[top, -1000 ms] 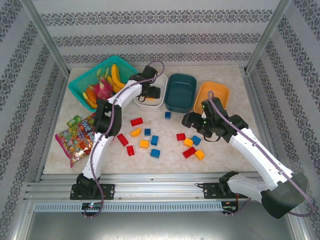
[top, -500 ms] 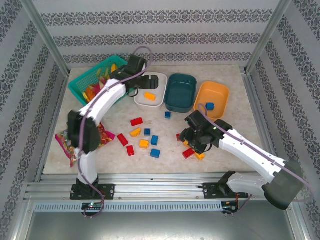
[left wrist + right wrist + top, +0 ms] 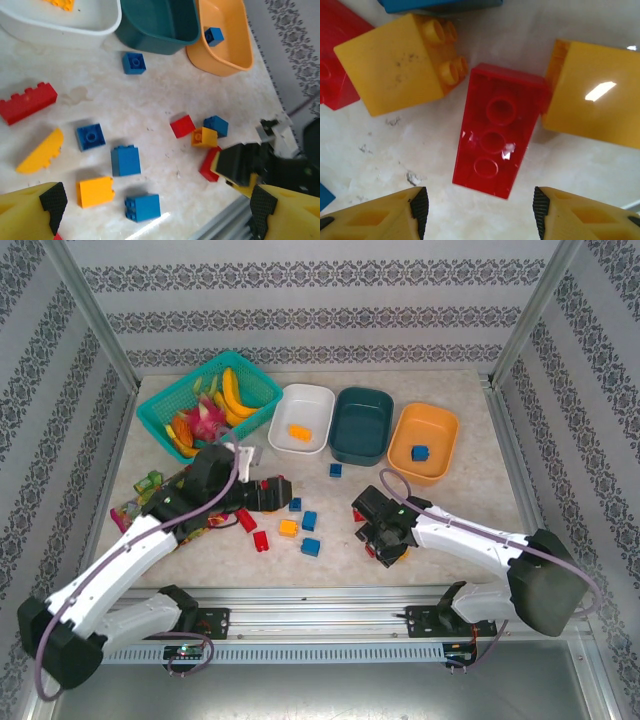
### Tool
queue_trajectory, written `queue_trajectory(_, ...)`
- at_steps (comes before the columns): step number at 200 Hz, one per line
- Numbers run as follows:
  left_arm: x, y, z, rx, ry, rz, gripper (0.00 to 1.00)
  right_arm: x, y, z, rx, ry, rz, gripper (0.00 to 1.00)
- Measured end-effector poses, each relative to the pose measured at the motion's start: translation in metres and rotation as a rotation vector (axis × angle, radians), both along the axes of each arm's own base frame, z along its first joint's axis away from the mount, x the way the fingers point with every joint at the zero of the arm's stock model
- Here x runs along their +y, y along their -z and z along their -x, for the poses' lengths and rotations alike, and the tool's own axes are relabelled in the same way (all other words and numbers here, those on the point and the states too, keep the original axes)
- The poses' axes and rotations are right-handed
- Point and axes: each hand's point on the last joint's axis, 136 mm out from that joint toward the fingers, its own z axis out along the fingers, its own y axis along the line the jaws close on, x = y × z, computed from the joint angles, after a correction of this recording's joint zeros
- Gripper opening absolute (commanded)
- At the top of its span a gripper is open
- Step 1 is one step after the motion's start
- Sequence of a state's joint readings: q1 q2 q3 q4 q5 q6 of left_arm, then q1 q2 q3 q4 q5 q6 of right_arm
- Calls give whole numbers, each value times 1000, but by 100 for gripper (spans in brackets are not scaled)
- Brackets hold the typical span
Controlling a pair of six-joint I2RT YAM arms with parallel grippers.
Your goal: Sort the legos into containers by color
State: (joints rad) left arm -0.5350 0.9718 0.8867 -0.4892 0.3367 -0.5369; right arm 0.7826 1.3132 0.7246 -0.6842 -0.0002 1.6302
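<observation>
1. From above, your left gripper is high above the loose bricks on the left middle of the table, with the snack packets beside its arm. Your right gripper is low over a brick cluster near the front edge. The white tub, teal tub and orange tub line the far side, next to the turquoise basket. One orange brick lies in the white tub and one blue brick in the orange tub. You have bare tabletop on the right side.
2. In the left wrist view, the fingers stand wide apart with nothing between them, above scattered blue and orange bricks. A long red brick lies at the left edge.
3. In the right wrist view, the fingers are parted, one on each side of a red brick, not touching it. A yellow brick and an orange block crowd its far corners, so room is tight.
</observation>
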Motion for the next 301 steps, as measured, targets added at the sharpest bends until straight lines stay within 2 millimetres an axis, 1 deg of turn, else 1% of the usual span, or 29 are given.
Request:
queue_trajectory(22,5,-10,18,-26,8,54,98,0,10,-3,4,12,17,60)
queue_trajectory(34,7,-16,23,-41,12,76,98,0,14,-4,8,17,23,59)
queue_trajectory(51,7,-22,28,-52,19,100,98,0,16,-5,5,21,29,55)
queue_trajectory(77,6,-23,30,-47,22,110,98,-3,20,-9,-3,33,35,47)
queue_trajectory(102,6,-23,30,-41,21,114,98,-7,26,-9,3,42,51,46)
queue_trajectory(133,6,-21,31,-33,20,110,98,-8,29,-8,9,41,57,45)
queue_trajectory(143,7,-21,31,-31,20,110,98,-8,29,-8,10,41,58,43)
queue_trajectory(166,7,-21,31,-27,17,111,97,-9,29,-8,11,36,61,33)
queue_trajectory(190,7,-20,31,-23,10,112,97,-8,27,-7,11,19,66,29)
queue_trajectory(201,8,-21,31,-23,6,111,97,-8,25,-5,13,4,80,29)
queue_trajectory(210,8,-22,31,-24,5,112,97,-6,19,-4,10,-15,93,29)
queue_trajectory(222,8,-26,30,-32,0,114,97,1,3,-4,-14,-57,103,29)
queue_trajectory(234,9,-34,28,-44,-4,117,97,12,-22,-10,-66,-105,95,29)
queue_trajectory(249,8,-46,24,-64,-16,124,97,27,-63,-26,-161,-150,65,30)
queue_trajectory(264,7,-58,17,-79,-29,132,98,36,-105,-49,-271,-184,45,30)
queue_trajectory(275,5,-66,10,-83,-41,131,99,38,-127,-68,-329,-197,42,30)
queue_trajectory(282,2,-70,5,-83,-45,130,99,38,-138,-83,-358,-205,48,31)
queue_trajectory(290,-1,-76,-3,-82,-51,130,99,37,-146,-102,-382,-214,59,31)
queue_trajectory(301,-6,-84,-17,-78,-62,127,99,34,-149,-130,-394,-220,76,31)
